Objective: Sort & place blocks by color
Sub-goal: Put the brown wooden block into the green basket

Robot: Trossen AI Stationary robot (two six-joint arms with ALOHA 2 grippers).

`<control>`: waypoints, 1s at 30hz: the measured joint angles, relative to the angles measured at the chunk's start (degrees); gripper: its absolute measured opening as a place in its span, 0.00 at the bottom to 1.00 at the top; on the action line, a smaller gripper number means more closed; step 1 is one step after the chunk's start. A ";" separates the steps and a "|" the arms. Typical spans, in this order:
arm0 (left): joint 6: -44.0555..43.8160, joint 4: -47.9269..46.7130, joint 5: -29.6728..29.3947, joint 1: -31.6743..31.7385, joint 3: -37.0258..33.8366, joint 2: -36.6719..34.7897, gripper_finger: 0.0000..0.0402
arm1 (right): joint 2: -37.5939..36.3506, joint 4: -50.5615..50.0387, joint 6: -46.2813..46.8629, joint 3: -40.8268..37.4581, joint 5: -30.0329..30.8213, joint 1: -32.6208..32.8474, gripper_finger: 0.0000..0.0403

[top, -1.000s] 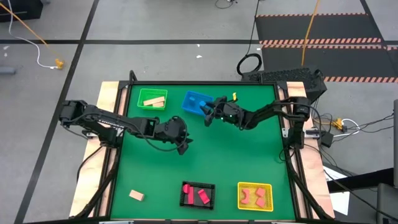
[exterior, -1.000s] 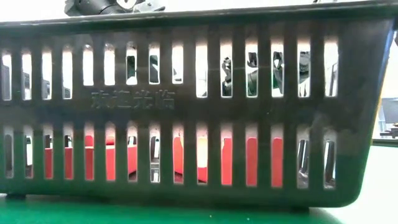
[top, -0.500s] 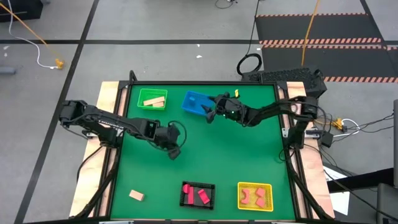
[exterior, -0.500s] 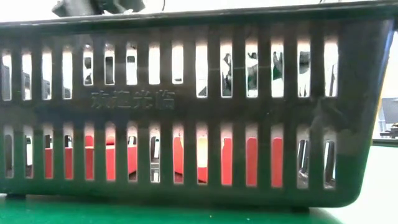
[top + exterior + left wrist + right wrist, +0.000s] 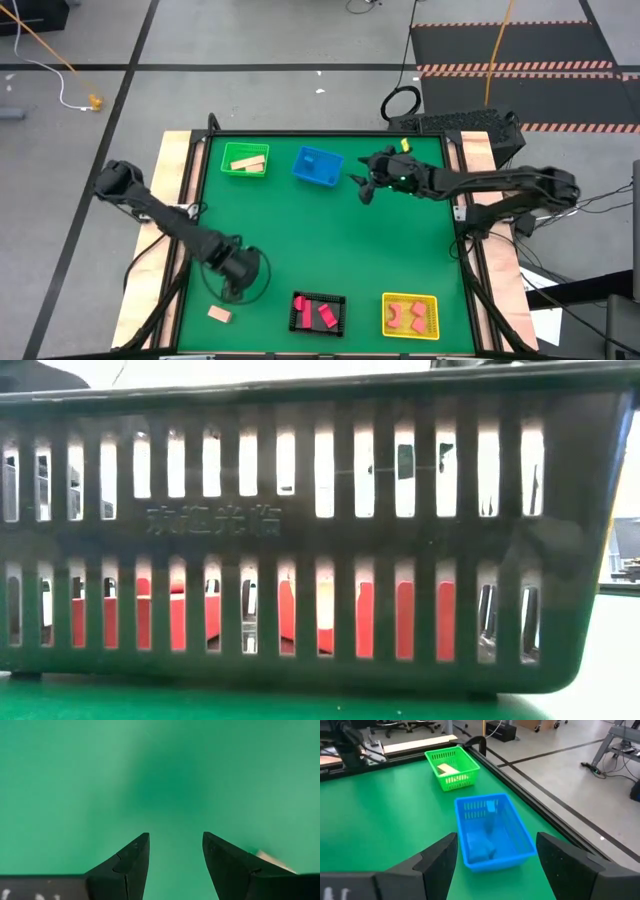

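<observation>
A tan block (image 5: 220, 314) lies flat on the green table near its near left corner. My left gripper (image 5: 232, 292) hangs just above the table beside it, pointing down, open with nothing between its fingers (image 5: 175, 837); the block's edge (image 5: 274, 861) shows past one finger. My right gripper (image 5: 362, 190) is open and empty, raised to the right of the blue basket (image 5: 318, 166). In the right wrist view that basket (image 5: 492, 832) holds blue blocks (image 5: 479, 845). The green basket (image 5: 245, 160) holds tan blocks (image 5: 447, 768).
The black basket (image 5: 318, 312) and the yellow basket (image 5: 410, 315) stand at the near edge, both with pink-red blocks inside. The black basket's slotted wall (image 5: 320, 540) fills the low view. Bare green table (image 5: 340, 240) lies between the two arms.
My left gripper has swung from the table's middle toward the near left corner, tipping over to point down, and now hangs by the tan block. My right gripper has risen and drawn back from the blue basket toward the table's right edge.
</observation>
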 joint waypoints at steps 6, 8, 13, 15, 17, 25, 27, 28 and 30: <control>-8.52 -0.23 4.34 -7.98 0.00 0.00 0.46 | -9.15 -2.34 2.91 -5.62 0.31 -0.09 0.64; -12.12 0.74 6.03 -10.14 0.00 0.00 0.46 | -11.91 -2.44 4.83 -8.28 0.33 -0.09 0.64; -18.11 6.18 8.08 -14.66 0.00 0.00 0.46 | -18.46 -2.19 11.02 -13.92 0.37 -0.09 0.64; -19.19 7.50 8.06 -16.01 0.01 0.00 0.46 | -20.74 -1.98 12.04 -15.75 0.37 -0.07 0.64; -19.74 7.54 7.66 -17.29 0.02 0.00 0.46 | -22.84 -1.86 12.12 -17.36 0.39 -0.08 0.64; -11.08 7.05 1.45 -21.85 0.01 0.00 0.46 | -28.23 -1.47 12.74 -24.42 0.42 -0.07 0.64; -8.65 7.11 0.31 -21.97 0.01 0.00 0.46 | -28.97 -1.46 12.80 -25.71 0.42 -0.07 0.64; -7.82 7.09 0.20 -21.96 0.01 0.00 0.46 | -29.21 -1.46 12.77 -26.17 0.44 -0.09 0.64; -6.63 7.22 0.19 -22.01 0.01 0.00 0.46 | -29.61 -1.38 12.78 -27.01 0.43 -0.07 0.64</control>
